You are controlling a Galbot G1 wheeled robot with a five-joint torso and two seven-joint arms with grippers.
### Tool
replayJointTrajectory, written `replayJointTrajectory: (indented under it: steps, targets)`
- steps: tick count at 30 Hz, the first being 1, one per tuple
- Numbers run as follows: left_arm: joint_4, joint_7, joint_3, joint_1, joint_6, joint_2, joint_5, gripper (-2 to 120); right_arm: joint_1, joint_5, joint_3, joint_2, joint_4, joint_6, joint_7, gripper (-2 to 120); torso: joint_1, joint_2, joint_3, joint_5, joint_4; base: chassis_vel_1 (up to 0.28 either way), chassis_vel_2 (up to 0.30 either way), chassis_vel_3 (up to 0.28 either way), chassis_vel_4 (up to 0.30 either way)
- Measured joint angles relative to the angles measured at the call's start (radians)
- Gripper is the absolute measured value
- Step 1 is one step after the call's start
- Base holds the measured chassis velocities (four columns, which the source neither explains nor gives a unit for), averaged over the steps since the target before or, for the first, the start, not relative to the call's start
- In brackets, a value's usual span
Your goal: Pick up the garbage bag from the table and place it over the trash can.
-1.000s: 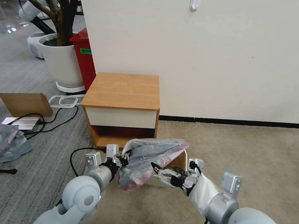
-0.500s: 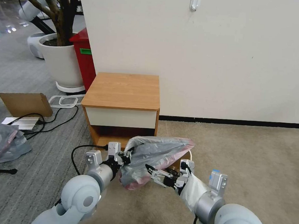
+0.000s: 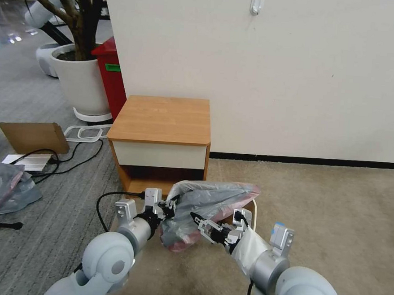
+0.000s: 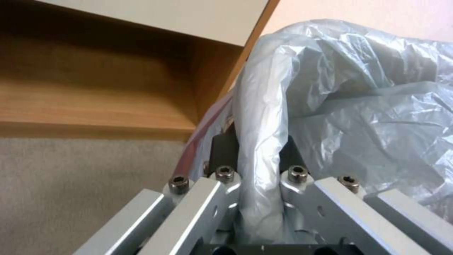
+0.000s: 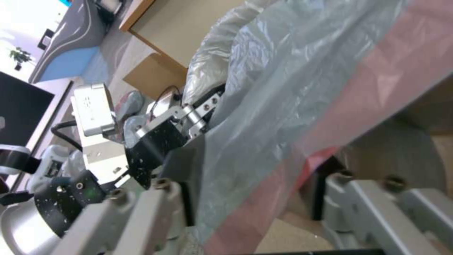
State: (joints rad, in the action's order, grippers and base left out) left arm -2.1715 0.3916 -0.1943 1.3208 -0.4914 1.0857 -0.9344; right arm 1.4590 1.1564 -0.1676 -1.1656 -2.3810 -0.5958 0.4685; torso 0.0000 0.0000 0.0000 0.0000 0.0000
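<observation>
Both arms reach forward low over the beige carpet (image 3: 336, 211), in front of the table (image 3: 163, 120), only the left holding the garbage bag (image 3: 207, 200). Left end effector (image 3: 171, 210) is clamped tight on a bunched fold at the bag's left side; in the left wrist view the grey plastic (image 4: 264, 141) is squeezed between its black pads (image 4: 224, 148), with the bag billowing out beyond. Right end effector (image 3: 196, 220) is closing on the bag's near edge, its jaws only partly closed with the film and pink-red band (image 5: 339, 106) running between the fingers (image 5: 179, 170) in the right wrist view. The bag hangs spread and puffed, off the table, draped above the trash can (image 3: 253, 212), of which just a cream strip of rim peeks out at the bag's right end. How far the bag mouth sits over the rim can't be told. Table top is bare wood, white drawer front and shelf gap behind the bag. Off to the left on the grey carpet: a white plant pot (image 3: 80, 83), red bin (image 3: 109, 80), cardboard piece (image 3: 33, 136), and another grey plastic sheet (image 3: 3, 188).
</observation>
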Motion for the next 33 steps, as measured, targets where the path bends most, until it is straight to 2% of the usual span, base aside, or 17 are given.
replayJointTrajectory:
  steps: [3,4,7,8,11,19,26,33]
  targets:
    - [0.002,0.001,0.0,0.001,0.002,0.005,-0.001,5,0.0,-0.001,0.004,-0.001,0.0,0.005,-0.005,28,0.0,0.0,0.0,0.0,0.0,0.0,0.0,0.0,0.0]
    - [0.002,0.001,0.0,0.001,0.002,0.005,-0.001,5,0.0,-0.001,0.004,-0.001,0.0,0.005,-0.005,28,0.0,0.0,0.0,0.0,0.0,0.0,0.0,0.0,0.0]
    - [0.004,0.005,0.0,0.006,0.002,0.009,-0.009,5,0.001,-0.004,0.007,-0.001,0.0,0.008,-0.01,15,0.0,0.0,0.0,0.0,0.0,0.0,0.0,0.0,0.0]
    - [0.004,0.005,0.0,0.006,0.002,0.009,-0.009,5,0.001,-0.004,0.007,-0.001,0.0,0.008,-0.01,15,0.0,0.0,0.0,0.0,0.0,0.0,0.0,0.0,0.0]
    - [0.004,0.009,0.0,0.009,0.002,0.01,-0.015,5,0.002,-0.006,0.008,0.0,0.0,0.012,-0.021,0,0.0,0.0,0.0,0.0001,0.0,0.0,0.0,0.0,0.0]
    - [0.007,0.047,-0.008,0.007,0.001,0.023,-0.066,5,0.018,-0.021,0.003,0.004,-0.009,0.016,-0.031,0,0.0,0.0,0.0,0.0001,0.0,0.0,0.0,0.0,0.0]
    - [0.037,0.081,-0.05,0.001,0.0,0.044,-0.114,5,0.049,-0.028,-0.045,0.025,-0.047,0.016,-0.032,0,0.0,0.0,0.0,0.0001,0.0,0.0,0.0,0.0,0.0]
    - [0.05,0.09,-0.081,-0.003,0.0,0.054,-0.143,5,0.057,-0.028,-0.079,0.034,-0.06,0.022,-0.028,0,0.0,0.0,0.0,0.0001,0.0,0.0,0.0,0.0,0.0]
